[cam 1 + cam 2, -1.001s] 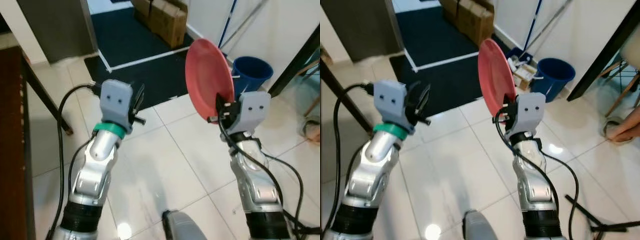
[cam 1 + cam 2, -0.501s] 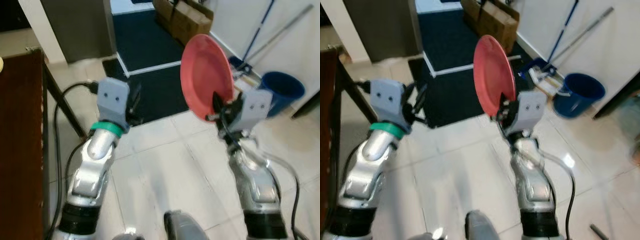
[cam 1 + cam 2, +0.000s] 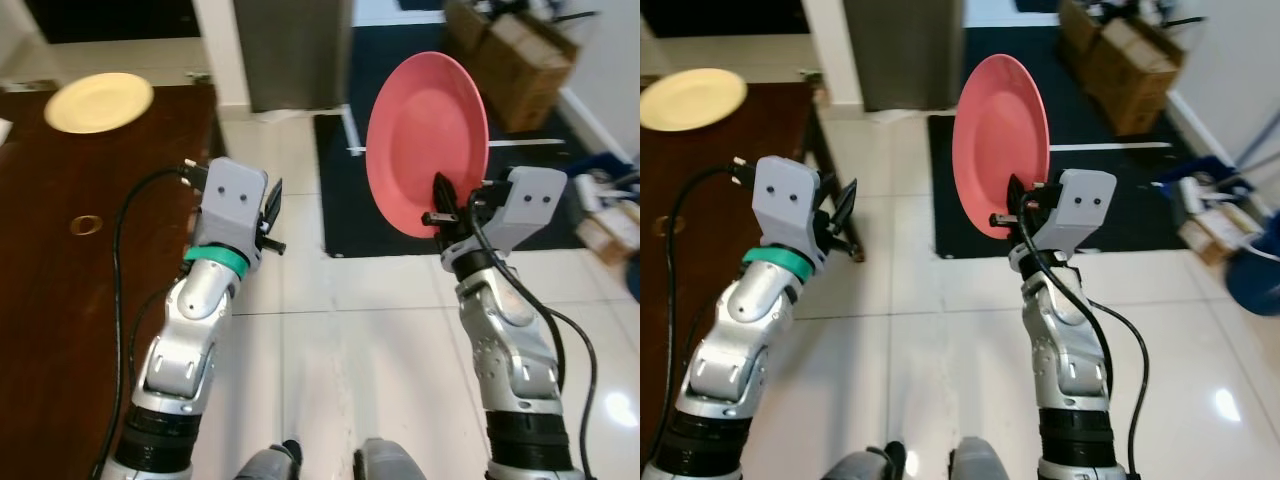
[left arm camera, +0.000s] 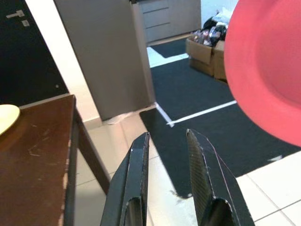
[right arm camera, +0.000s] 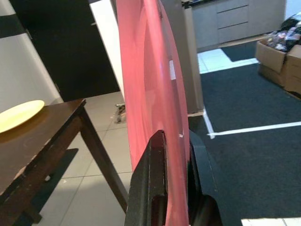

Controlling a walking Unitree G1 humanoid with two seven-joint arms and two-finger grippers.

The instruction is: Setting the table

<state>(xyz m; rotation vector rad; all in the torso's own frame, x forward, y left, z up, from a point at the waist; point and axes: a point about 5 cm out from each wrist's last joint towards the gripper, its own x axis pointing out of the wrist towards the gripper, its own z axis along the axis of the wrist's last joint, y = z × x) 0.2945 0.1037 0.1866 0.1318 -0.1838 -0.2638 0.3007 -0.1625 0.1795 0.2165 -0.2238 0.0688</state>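
Right gripper [image 3: 440, 208] pinches the pink plate [image 3: 425, 140] upright by its lower rim, carried beside the brown table [image 3: 60, 270] for setting; left gripper [image 4: 167, 155] hangs slightly spread, empty.

Smooth matt pink plate [image 3: 425, 140], dark scuffed wooden table [image 3: 60, 300], glossy floor tiles [image 3: 340, 350]

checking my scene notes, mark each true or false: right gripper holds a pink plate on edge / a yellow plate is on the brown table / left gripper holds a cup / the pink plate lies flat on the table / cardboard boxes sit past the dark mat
1. The right gripper holds the pink plate on edge. True.
2. A yellow plate sits on the brown table. True.
3. The left gripper holds a cup. False: its fingers are apart with nothing between them.
4. The pink plate lies flat on the table. False: it is upright in the air, over the floor.
5. Cardboard boxes sit past the dark mat. True.
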